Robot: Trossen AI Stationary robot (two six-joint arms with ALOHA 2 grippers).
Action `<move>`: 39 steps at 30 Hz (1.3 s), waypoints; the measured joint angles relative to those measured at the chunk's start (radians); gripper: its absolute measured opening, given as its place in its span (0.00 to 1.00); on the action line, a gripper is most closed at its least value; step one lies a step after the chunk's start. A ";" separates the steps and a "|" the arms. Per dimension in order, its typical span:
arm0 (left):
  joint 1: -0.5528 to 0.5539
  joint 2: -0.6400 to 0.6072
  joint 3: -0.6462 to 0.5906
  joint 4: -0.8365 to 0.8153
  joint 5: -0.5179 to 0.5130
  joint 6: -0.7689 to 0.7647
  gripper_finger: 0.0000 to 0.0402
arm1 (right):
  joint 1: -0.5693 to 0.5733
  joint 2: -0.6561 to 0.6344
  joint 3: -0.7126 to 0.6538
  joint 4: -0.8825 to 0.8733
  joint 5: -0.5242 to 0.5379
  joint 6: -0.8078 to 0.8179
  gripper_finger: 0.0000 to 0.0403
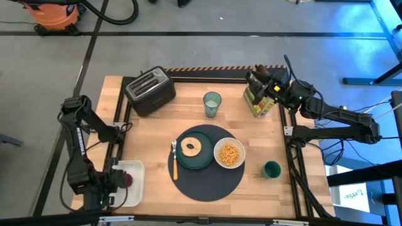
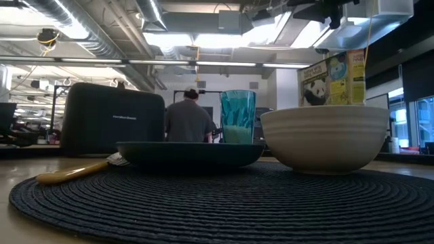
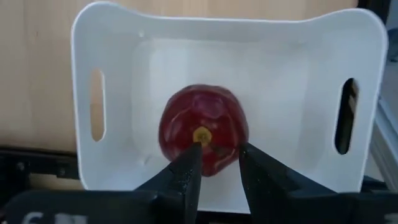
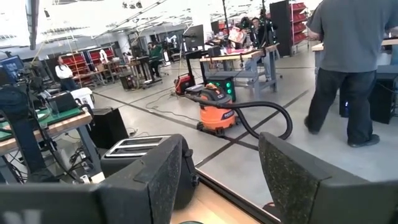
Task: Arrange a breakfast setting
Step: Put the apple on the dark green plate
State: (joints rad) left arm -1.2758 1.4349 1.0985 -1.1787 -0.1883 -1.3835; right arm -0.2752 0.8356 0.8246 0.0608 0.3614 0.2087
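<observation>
A red apple (image 3: 203, 129) lies stem up in the white tray (image 3: 124, 37) at the table's near left corner; it also shows in the high view (image 1: 129, 180). My left gripper (image 3: 221, 165) is over the apple's side, fingers a narrow gap apart. On the dark round mat (image 1: 210, 182) rest the teal plate (image 1: 200, 162) with the bagel (image 1: 190, 147), the white bowl (image 1: 229, 154) and a yellow-handled utensil (image 1: 174, 164). The green tumbler (image 1: 212, 103) stands behind the mat. My right gripper (image 4: 221, 177) is open and empty, above the cereal box (image 1: 259, 102). My left gripper comes at the apple from above, its fingertips (image 3: 189, 163) in front of the apple's upper side (image 3: 217, 155) next to the stem. I cannot tell whether they touch it. The apple rests on the tray floor.
A dark toaster (image 1: 151, 91) stands at the far left. A small dark green cup (image 1: 271, 169) stands right of the mat. The bowl holds yellow cereal. A person (image 2: 186, 118) stands in the room beyond the table. Bare wood lies between tray and mat.
</observation>
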 joint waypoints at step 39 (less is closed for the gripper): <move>0.026 0.002 -0.082 0.063 0.042 0.113 0.20 | 0.000 0.000 0.000 0.006 -0.012 -0.008 0.51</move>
State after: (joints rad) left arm -1.2498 1.4372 1.0168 -1.1161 -0.1463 -1.2709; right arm -0.2752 0.8356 0.8246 0.0666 0.3494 0.2008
